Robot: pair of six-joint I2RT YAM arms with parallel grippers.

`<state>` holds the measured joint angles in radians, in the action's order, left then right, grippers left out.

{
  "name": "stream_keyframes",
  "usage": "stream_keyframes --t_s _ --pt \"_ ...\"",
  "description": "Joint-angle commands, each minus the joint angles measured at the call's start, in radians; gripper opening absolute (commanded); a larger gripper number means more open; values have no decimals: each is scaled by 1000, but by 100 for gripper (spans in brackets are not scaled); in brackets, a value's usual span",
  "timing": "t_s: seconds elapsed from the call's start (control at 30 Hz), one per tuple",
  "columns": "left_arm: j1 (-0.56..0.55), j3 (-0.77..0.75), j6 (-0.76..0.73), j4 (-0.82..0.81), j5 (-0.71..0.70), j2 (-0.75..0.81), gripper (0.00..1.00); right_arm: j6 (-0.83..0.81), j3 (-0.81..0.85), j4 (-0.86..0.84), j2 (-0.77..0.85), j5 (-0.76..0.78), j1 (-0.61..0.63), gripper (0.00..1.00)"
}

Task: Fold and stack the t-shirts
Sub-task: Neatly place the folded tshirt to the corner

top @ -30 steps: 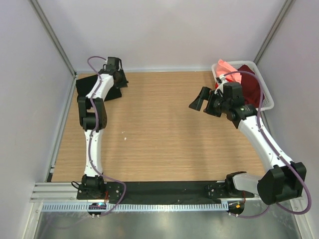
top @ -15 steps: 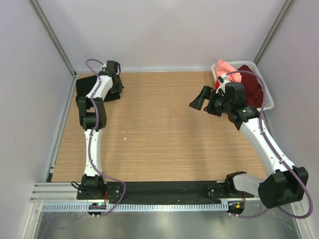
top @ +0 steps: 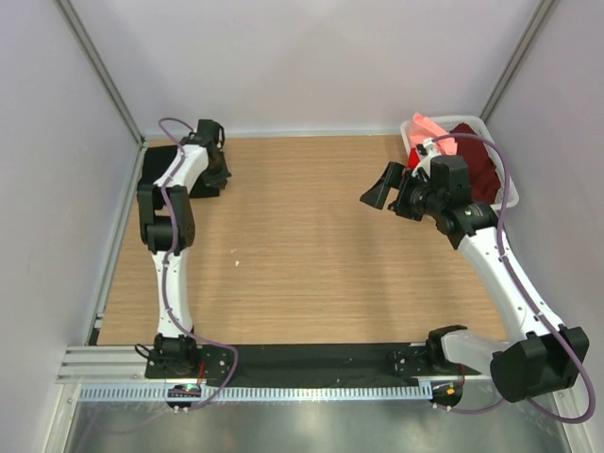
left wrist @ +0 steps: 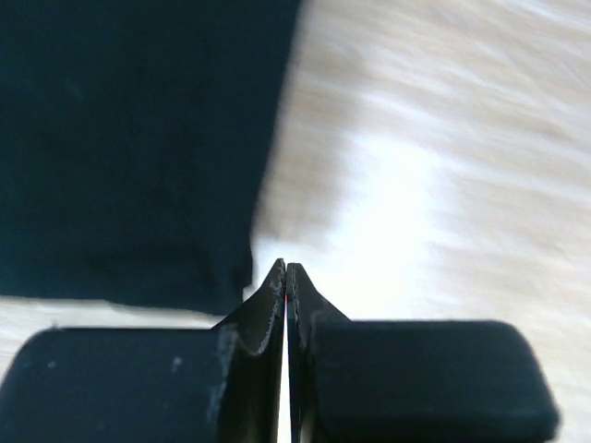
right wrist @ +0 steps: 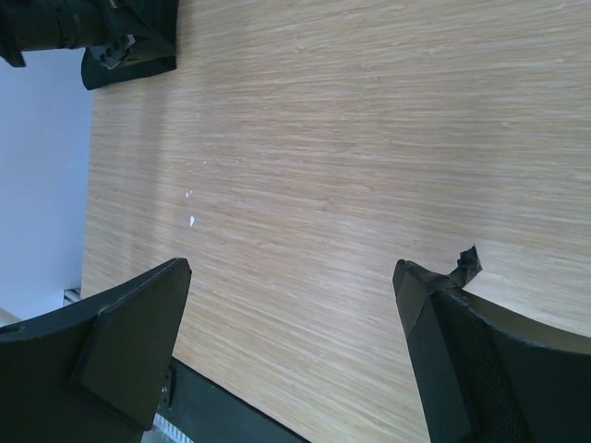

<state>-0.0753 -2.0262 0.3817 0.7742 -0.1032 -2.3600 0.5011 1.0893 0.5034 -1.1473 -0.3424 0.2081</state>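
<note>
L arm is reaching to the far-left corner, where the large plain black cloth t-shirt (top: 156, 162) is lying on the light wood table (top: 302, 255) as a flat dark block, looking folded already. The left claw (left wrist: 286, 277) is sitting w/ its tips pressed together. In the L wrist view I'm seeing no cloth between them, only the shirt's near corner just beside the tips and bare wood on the other side. R arm is hanging over the right half of the table, and the right claw (right wrist: 291, 269) is spread wide w/ nothing in it. The white plastic basket (top: 507, 187) in the far-right corner is holding the other shirts in a heap: the salmon-pink one (top: 425, 125) poking up at the back, the red one (top: 415, 162) partly hidden behind the R wrist, and the maroon one (top: 477, 160) filling the rest. I'm reading this as the black shirt done and parked as the stack base, w/ the basket shirts not yet started. Next move, I'm thinking: swing R back over the basket, pinch one single layer near the top, and drag it out to the open middle for spreading. L needs to lift off w/o nudging the black fold. Risk: grabbing two shirts at once from that heap.
</note>
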Motion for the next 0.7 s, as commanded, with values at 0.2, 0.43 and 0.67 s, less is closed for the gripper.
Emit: stream_keyframes --t_s 0.2,0.43,0.67 --pt "-101 317 71 -85 365 496 14 -72 109 178 66 34 4 100" --pt "-265 704 98 -225 450 1017 86 2 109 224 193 130 4 100" --pt "-271 868 148 -253 475 1409 100 -50 156 349 236 236 4 100"
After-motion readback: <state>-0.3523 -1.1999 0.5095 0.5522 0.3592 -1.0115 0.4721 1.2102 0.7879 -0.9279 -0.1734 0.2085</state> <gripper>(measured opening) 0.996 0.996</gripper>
